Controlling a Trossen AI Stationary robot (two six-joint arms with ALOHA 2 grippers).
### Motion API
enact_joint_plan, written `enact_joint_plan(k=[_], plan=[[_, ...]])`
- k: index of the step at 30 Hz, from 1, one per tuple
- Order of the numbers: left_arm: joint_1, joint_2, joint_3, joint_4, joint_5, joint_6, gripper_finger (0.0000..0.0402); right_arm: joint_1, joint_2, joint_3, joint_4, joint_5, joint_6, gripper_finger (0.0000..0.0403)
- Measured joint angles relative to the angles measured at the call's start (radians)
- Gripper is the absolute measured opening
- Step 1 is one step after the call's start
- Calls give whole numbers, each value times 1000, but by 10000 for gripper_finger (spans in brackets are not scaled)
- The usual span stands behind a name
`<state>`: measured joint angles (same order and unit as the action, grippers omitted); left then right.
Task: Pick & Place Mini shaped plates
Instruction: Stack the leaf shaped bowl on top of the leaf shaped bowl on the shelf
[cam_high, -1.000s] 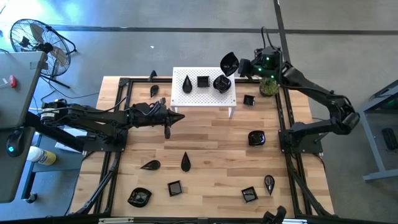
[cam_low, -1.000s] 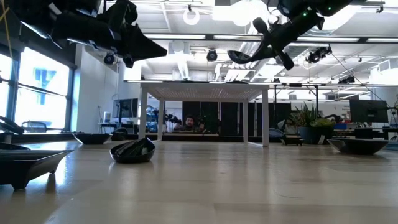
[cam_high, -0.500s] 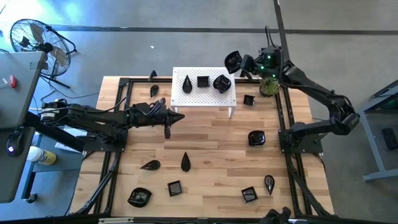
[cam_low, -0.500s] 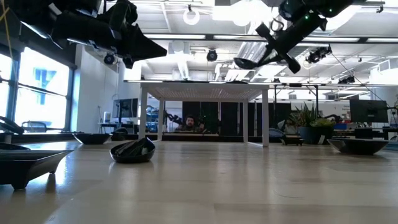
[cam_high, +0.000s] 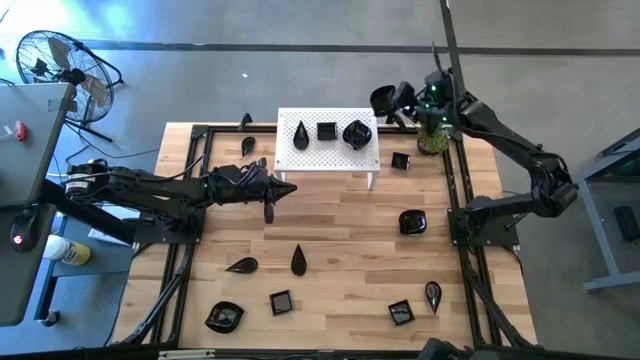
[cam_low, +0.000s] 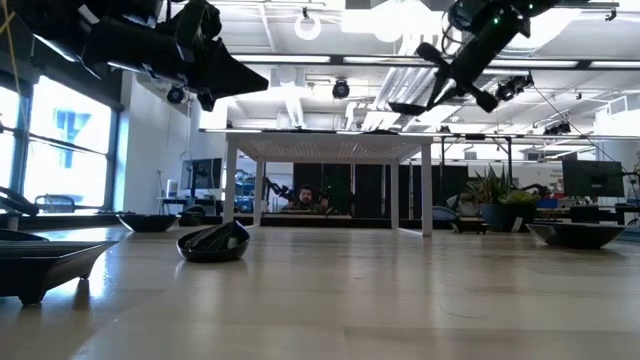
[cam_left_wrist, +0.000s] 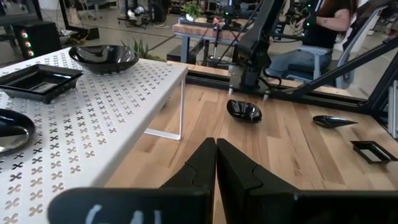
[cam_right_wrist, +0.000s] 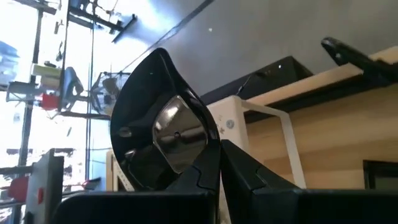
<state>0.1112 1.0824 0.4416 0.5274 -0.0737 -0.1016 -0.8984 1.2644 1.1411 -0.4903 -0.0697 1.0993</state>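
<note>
A: High view. Wooden bench (cam_high: 340, 215) on grey concrete, fan (cam_high: 60, 62) off one corner. White perforated stand (cam_high: 328, 150) at the far edge, carrying three black mini plates: teardrop (cam_high: 302, 134), square (cam_high: 326, 130), rounded (cam_high: 356, 134).

B: Rest of the plates?

A: Scattered loose over the bench, mostly along the near edge. Right pincer (cam_high: 392, 100) up beyond the stand's far right corner, clamped on the carried plate (cam_high: 382, 98). Potted plant (cam_high: 433, 138) just below that arm.

B: Left pincer?

A: Left pincer (cam_high: 270, 200) high over the boards, just beside the stand's near left corner, idle.

B: Low view?

A: Carried plate (cam_low: 408, 106) seen edge-on, high above the stand top (cam_low: 328, 146), slightly tilted. Person seated far behind.

B: Left wrist view?

A: Fingers pressed together, nothing between. Stand alongside.

B: Right wrist view?

A: Fingers closed on the rim of the carried plate (cam_right_wrist: 158, 118), glossy bowl facing the camera.

B: Handling?

A: Probably light, rigid, slick glaze, chippable. Rim pinch workable, though likely to pivot if swung fast. Best set down gently, level.
</note>
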Motion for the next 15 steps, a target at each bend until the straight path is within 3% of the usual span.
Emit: enact_joint_plan(k=[8,15], plan=[[0,0,0,6,1,19,12,30,53,130,-229,24,-23,3],[0,0,0,7,2,19,12,52,161,158,-213,-19,-33,3]])
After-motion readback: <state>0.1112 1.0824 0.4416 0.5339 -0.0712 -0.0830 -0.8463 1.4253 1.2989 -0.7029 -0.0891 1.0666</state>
